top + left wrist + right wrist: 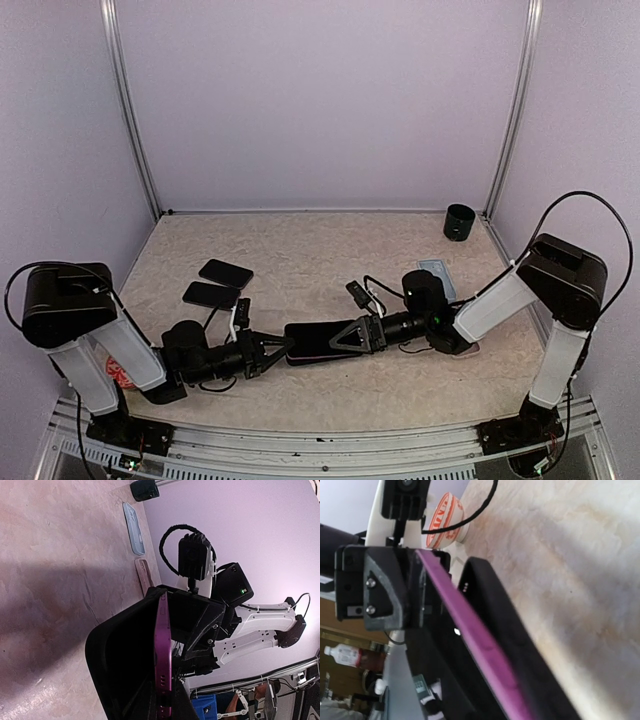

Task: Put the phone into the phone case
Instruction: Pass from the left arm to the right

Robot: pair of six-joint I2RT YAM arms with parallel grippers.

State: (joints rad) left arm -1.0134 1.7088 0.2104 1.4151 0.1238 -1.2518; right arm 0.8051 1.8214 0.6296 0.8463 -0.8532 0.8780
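The phone, dark with a purple edge, is held off the table between my two grippers. In the left wrist view its purple edge runs down between my left gripper's fingers, and the left gripper is shut on it. The black phone case bulges out along one side of the phone, open and loose at its far end. My right gripper is at the phone's other end. In the right wrist view the phone and the case run toward the camera, and that gripper's own fingers do not show clearly.
Two dark phones or cases lie at the left. A light blue case lies at the back right, with a black cup in the far corner. A red and white bowl sits by the left arm's base.
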